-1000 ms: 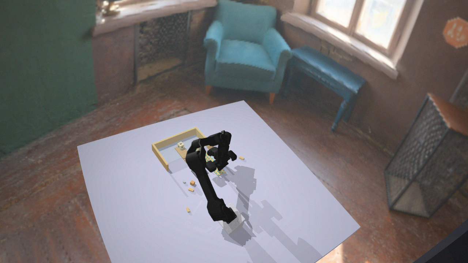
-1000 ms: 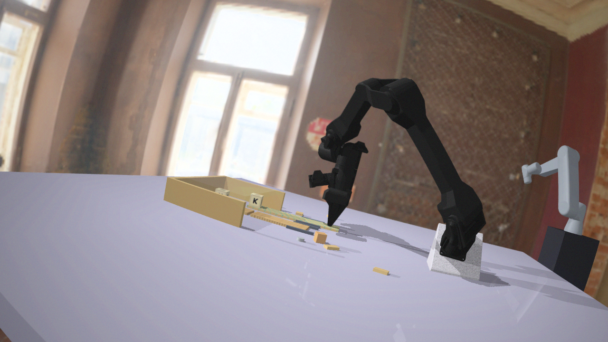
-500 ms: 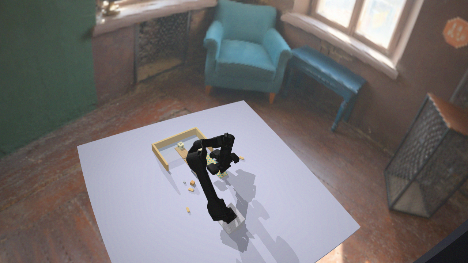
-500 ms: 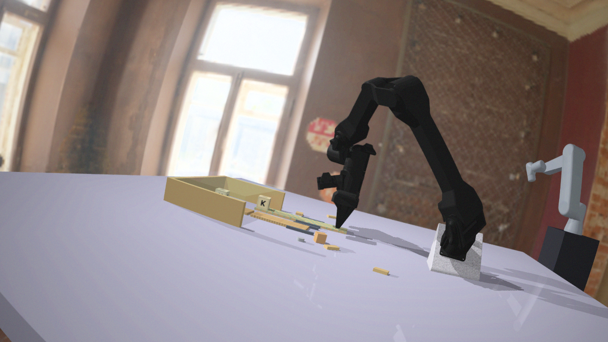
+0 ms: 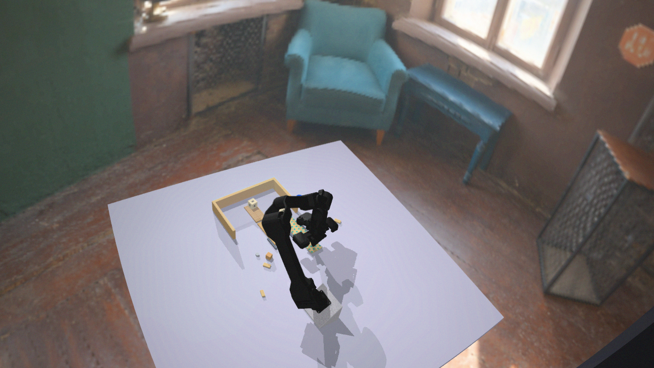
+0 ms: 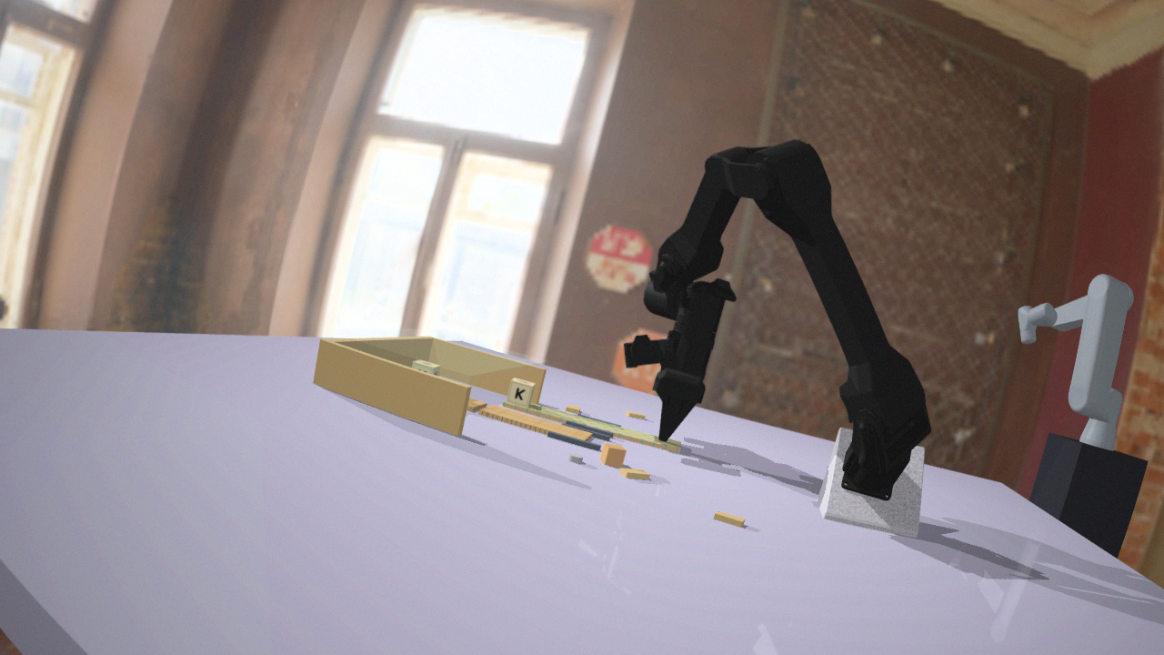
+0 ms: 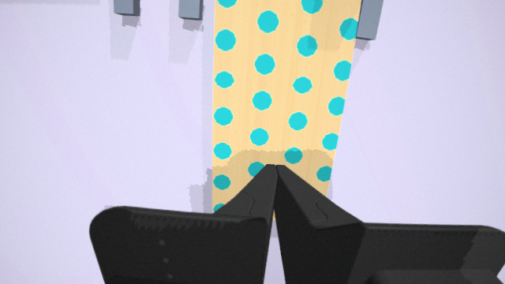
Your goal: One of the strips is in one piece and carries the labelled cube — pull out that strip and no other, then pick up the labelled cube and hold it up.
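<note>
My gripper [image 5: 314, 242] [image 6: 665, 439] [image 7: 274, 173] is shut with nothing between the fingers. Its tips are on or just above the near end of the dotted strip [image 5: 297, 228] [image 6: 643, 439] [image 7: 282, 79], which is pale wood with turquoise dots. A cream cube marked K [image 6: 520, 392] stands at this strip's far part; the arm mostly hides it in the top view. A second cream cube [image 5: 252, 204] [image 6: 425, 367] with dark marks stands on a brown piece inside the frame. A strip with a line pattern [image 6: 533, 423] lies beside the dotted one.
A yellow wooden frame [image 5: 242, 192] [image 6: 390, 387] walls the far side and its ends. Grey rails [image 7: 190, 8] [image 7: 368, 20] flank the dotted strip. An orange block [image 5: 269, 255] [image 6: 613, 455], a small grey disc [image 5: 257, 254] [image 6: 575, 459] and several yellow blocks [image 5: 262, 293] [image 6: 729, 518] lie around.
</note>
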`<state>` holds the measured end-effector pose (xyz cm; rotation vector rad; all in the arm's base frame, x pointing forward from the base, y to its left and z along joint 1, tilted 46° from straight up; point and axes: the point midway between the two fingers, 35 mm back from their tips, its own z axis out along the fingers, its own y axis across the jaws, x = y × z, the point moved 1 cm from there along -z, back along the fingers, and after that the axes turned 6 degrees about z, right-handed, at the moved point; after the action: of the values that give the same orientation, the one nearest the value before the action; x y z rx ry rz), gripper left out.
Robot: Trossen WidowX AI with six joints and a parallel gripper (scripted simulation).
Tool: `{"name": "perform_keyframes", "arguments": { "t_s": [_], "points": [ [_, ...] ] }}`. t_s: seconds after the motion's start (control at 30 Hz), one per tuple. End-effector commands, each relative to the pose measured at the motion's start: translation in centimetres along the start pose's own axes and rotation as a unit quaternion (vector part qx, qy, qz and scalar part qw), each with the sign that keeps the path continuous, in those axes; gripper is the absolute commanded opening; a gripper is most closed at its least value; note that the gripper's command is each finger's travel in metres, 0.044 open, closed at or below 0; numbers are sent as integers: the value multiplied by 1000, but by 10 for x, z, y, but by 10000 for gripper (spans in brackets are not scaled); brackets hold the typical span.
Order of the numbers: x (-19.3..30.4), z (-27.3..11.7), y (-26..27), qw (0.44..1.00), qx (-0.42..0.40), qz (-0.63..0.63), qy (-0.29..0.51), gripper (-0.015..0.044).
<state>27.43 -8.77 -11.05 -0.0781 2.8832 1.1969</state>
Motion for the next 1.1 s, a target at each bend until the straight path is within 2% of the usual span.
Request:
{"name": "perform_keyframes", "arguments": {
  "t_s": [0.0,1.07],
  "points": [
    [14,6,1,1000,-4,4,15,0],
    [64,5,-3,1000,-3,5,16,0]
  ]
}}
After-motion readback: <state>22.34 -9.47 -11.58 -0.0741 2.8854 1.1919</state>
